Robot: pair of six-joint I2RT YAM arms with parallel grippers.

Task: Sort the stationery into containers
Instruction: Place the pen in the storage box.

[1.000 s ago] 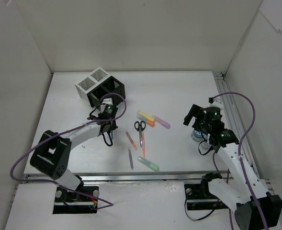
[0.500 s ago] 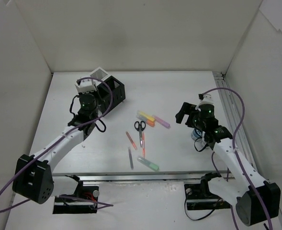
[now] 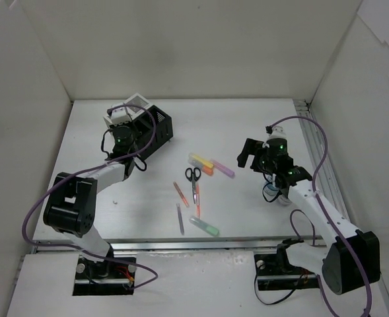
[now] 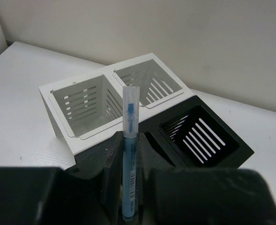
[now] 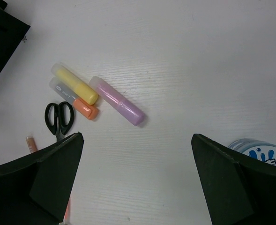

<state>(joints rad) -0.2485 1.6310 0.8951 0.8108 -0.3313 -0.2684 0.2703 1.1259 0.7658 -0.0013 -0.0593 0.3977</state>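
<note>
Pen (image 4: 130, 154), slim, blue-grey (clear cap)

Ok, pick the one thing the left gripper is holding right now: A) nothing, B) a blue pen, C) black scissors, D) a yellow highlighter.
B: the left wrist view shows a slim blue pen clamped upright in the left gripper, in front of the mesh cups.

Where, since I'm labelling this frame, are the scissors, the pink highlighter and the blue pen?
scissors (image 5: 59, 129): right wrist view, where the two black handles meet.
pink highlighter (image 5: 117, 100): right wrist view, middle of its barrel.
blue pen (image 4: 129, 154): left wrist view, middle of its clear barrel.
</note>
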